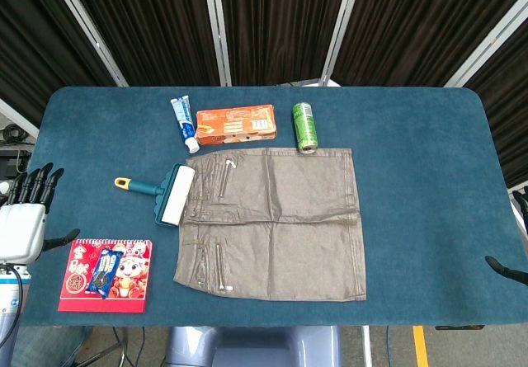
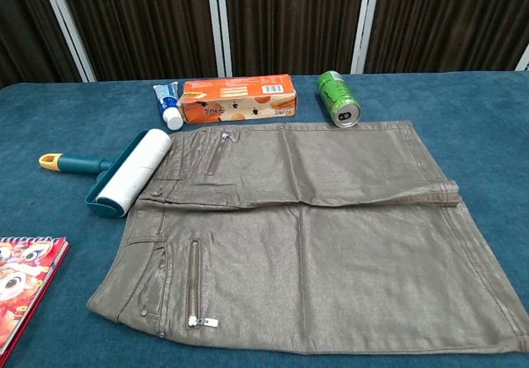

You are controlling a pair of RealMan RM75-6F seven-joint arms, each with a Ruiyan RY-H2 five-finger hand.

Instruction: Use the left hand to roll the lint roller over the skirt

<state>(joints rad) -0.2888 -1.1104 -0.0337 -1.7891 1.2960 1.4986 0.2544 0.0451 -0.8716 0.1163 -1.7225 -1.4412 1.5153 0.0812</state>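
Note:
A grey-brown skirt (image 1: 276,223) lies flat on the blue table, also filling the chest view as the skirt (image 2: 322,236). The lint roller (image 1: 169,191), white roll in a teal holder with a yellow handle tip, lies beside the skirt's left edge, its roll touching the waistband; the chest view shows the lint roller (image 2: 124,174) too. My left hand (image 1: 25,210) hovers at the table's left edge, fingers apart, holding nothing, well left of the roller. Only a dark tip of my right hand (image 1: 507,270) shows at the right edge.
A toothpaste tube (image 1: 185,123), an orange box (image 1: 235,124) and a green can (image 1: 305,126) lie along the skirt's far side. A red notebook (image 1: 107,275) with a small packet on it sits near the front left corner.

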